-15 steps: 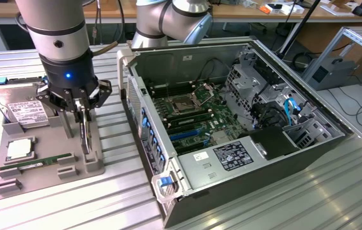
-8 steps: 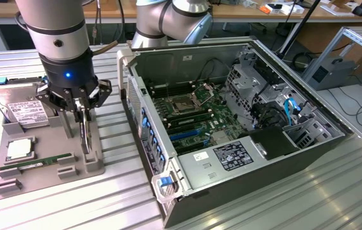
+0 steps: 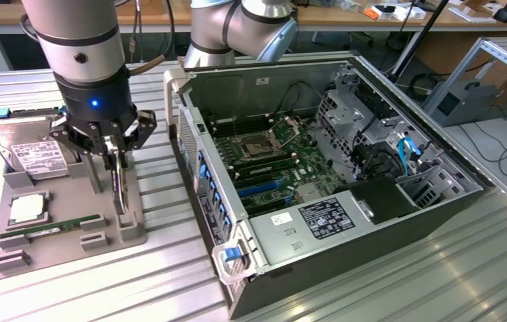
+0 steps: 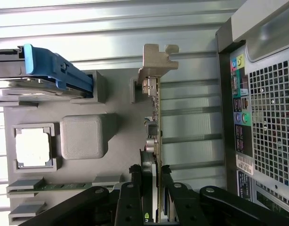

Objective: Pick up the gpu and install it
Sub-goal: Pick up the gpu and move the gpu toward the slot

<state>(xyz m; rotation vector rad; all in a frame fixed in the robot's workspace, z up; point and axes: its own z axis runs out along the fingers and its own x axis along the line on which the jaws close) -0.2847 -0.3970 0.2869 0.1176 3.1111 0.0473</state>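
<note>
The gpu hangs edge-on above the grey holder tray, dark board with a pale metal bracket at its far end. My gripper hangs straight above it, one finger on each side of the card. In the wrist view the gripper pinches the gpu near its fan, the fingers pressed against both faces. The card is out of the tray slot. The open computer case lies to the exterior view's right, with a blue expansion slot on its motherboard.
The tray also carries a silver hard drive with a blue rail, a CPU and a green RAM stick. The case's rear panel stands close beside the tray. A second robot arm base rises behind the case.
</note>
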